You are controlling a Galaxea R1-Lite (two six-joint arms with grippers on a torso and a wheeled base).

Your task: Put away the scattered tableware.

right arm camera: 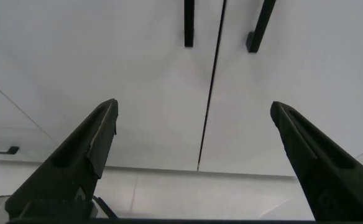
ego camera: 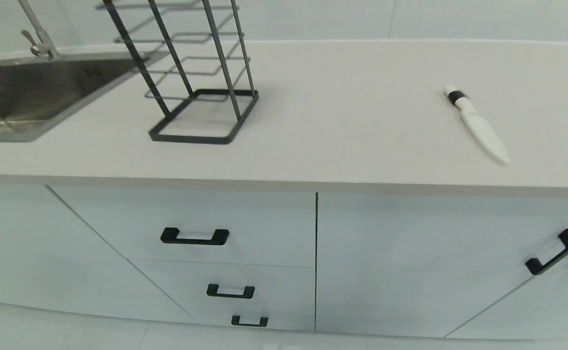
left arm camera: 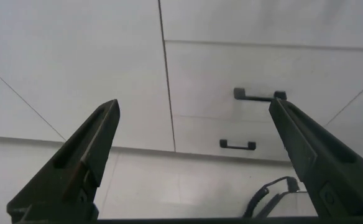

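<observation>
**Knife lies alone on the counter, both grippers open and empty**

Left gripper (left arm camera: 194, 106) has its jaws spread wide and holds nothing; it faces the drawer fronts, with a black drawer handle (left arm camera: 259, 95) beyond it. Right gripper (right arm camera: 194, 104) is also wide open and empty, and it faces the cupboard doors (right arm camera: 138, 93) below the counter.

From there the step in hand is, in my judgement, to reach the knife (ego camera: 477, 124), and the right arm is the nearer one for this. It would be good to come from above and turn the jaws across the narrow width, not along the length. Because the knife lies flat on the counter (ego camera: 342, 121), the fingers must go very low, almost touching the surface.

The knife is slim and white, with a black band close to the end at 11 o'clock. The other end tapers to a point at 5 o'clock. It lies at 3 o'clock from the wire rack (ego camera: 189, 139), well apart from it, and the sink (ego camera: 31, 92) is at 9 o'clock of the rack.
</observation>
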